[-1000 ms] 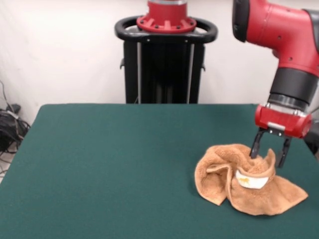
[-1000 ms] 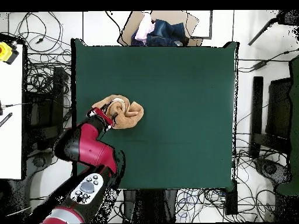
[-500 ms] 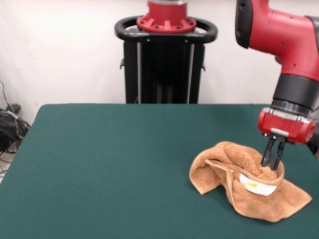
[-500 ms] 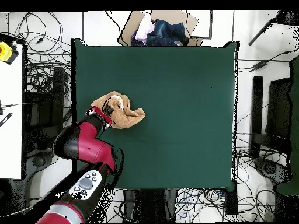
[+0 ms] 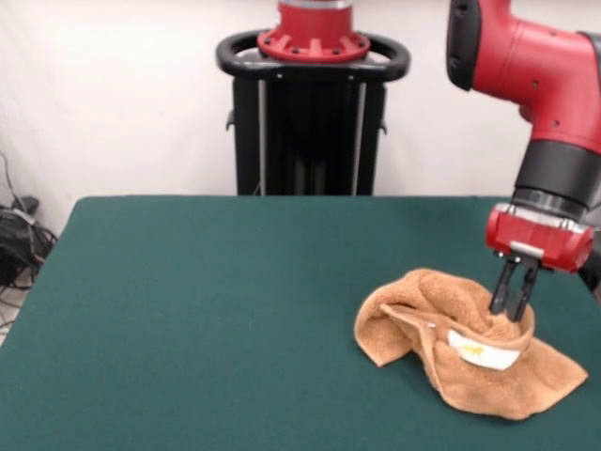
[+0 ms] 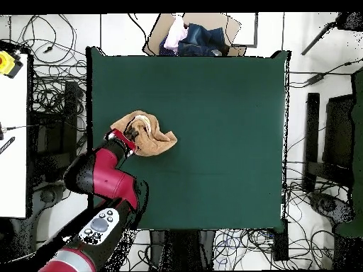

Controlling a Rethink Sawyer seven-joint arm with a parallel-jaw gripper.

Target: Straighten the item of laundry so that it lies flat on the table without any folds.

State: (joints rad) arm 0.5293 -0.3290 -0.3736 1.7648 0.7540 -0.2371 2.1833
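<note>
The item of laundry (image 5: 460, 348), an orange-tan terry towel, lies crumpled on the green table (image 5: 207, 310) at the right of the front view, with folds raised and a white tag (image 5: 481, 350) showing. My gripper (image 5: 513, 312) comes down from above and is shut on a raised fold at the towel's top right. From overhead the towel (image 6: 152, 134) lies near the table's left edge (image 6: 92, 106), with the gripper (image 6: 130, 136) at its lower left side.
A box with clothes (image 6: 191, 37) sits beyond the table's far edge in the overhead view. Cables cover the floor on all sides. A white side table (image 6: 13, 134) stands at the left.
The fingers, open astride the fold a second ago, have shut on it. The towel has shifted slightly and its left lobe has spread a little.
</note>
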